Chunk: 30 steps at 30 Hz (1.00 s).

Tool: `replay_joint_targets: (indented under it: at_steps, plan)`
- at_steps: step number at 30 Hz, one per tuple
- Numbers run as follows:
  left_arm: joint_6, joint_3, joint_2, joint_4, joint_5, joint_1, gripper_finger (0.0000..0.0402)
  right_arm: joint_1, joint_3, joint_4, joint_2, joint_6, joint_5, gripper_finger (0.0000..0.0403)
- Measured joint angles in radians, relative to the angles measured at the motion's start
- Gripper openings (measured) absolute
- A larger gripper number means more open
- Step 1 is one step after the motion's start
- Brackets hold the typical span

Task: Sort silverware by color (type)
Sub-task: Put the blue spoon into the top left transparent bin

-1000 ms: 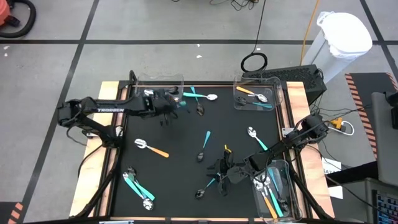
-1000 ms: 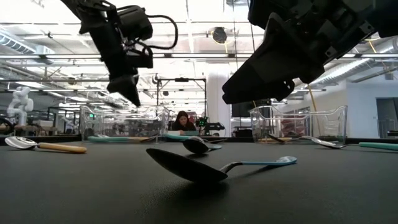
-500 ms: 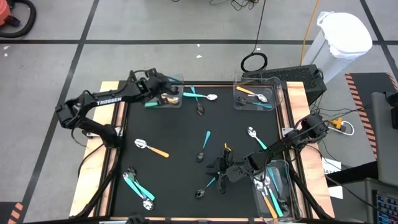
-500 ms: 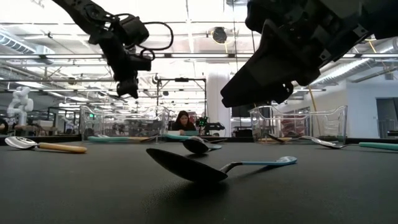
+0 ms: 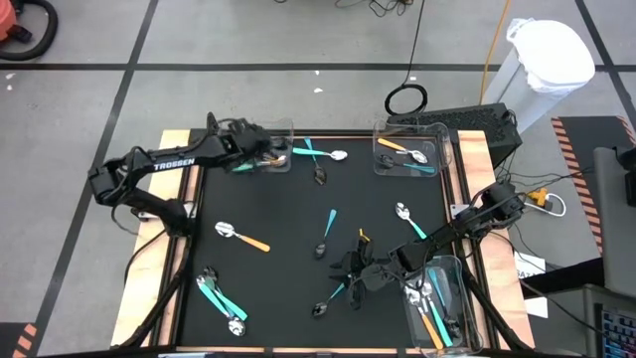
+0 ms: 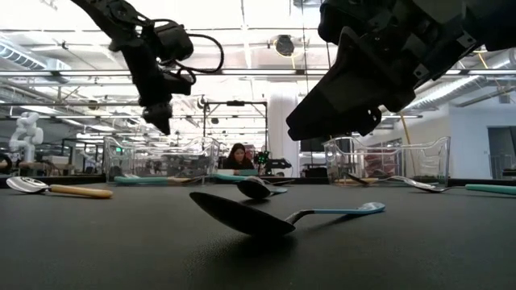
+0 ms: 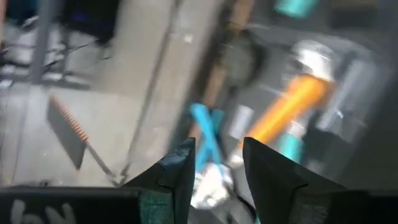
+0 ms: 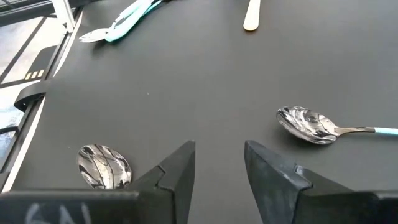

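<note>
Left gripper (image 5: 266, 152) over the clear bin (image 5: 283, 125) at the table's far left corner, fingers (image 7: 177, 171) parted with nothing between them; below it in the left wrist view, blurred, an orange-handled spoon (image 7: 292, 102) and teal handles (image 7: 208, 134) lying in that bin. Seen in the low view hanging well above the bin (image 6: 157, 121).

Right gripper (image 5: 356, 275) low over the black mat (image 5: 288, 214) near the front right, fingers (image 8: 177, 171) partly open and holding nothing, hovering above bare mat. Just ahead of it, 2 spoon bowls: 1 silver bowl (image 8: 104, 165) to one side, 1 teal-handled spoon (image 8: 317, 126) to the other, neither touched.

Silverware spread wide: 1 orange-handled spoon (image 5: 241, 236) at mid-left; a teal-handled cluster (image 5: 221, 301) at the front left corner; 1 teal spoon (image 5: 326, 234) at the centre; another (image 5: 409, 222) right of centre; 1 dark-headed spoon (image 5: 328, 301) near the front, beside the right gripper; 2 teal spoons (image 5: 320, 157) just outside the far left bin. More pieces inside the far right bin (image 5: 442, 134) and the front right bin (image 5: 459, 288), the latter holding mixed teal and orange handles.
</note>
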Motion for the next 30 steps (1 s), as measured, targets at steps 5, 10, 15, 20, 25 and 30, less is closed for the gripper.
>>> replay_joint_targets:
  at_steps: [5, 10, 15, 20, 25, 30]
  plan:
    - [-0.112, 0.000, -0.030, -0.128, 0.070, -0.148, 0.0128, -0.005, 0.000, 0.028, 0.000, -0.002, 0.000, 0.0134]
    - [-0.365, 0.000, -0.084, -0.160, 0.104, -0.327, 0.0111, -0.054, 0.001, 0.140, 0.000, -0.051, -0.001, 0.0134]
    - [-0.569, 0.000, -0.180, -0.166, 0.096, -0.512, 0.0091, -0.147, 0.071, 0.087, 0.011, -0.061, -0.001, 0.0139]
    - [-0.650, 0.000, -0.280, -0.189, 0.017, -0.681, 0.0074, -0.191, 0.157, 0.040, 0.043, -0.079, -0.006, 0.0158]
    - [-0.736, 0.001, -0.337, -0.216, 0.026, -0.812, 0.0070, -0.193, 0.210, 0.041, 0.045, -0.128, -0.006, 0.0177]
    - [-0.785, -0.023, -0.334, -0.176, 0.046, -0.920, 0.0070, -0.191, 0.239, -0.004, 0.043, -0.184, -0.003, 0.0189]
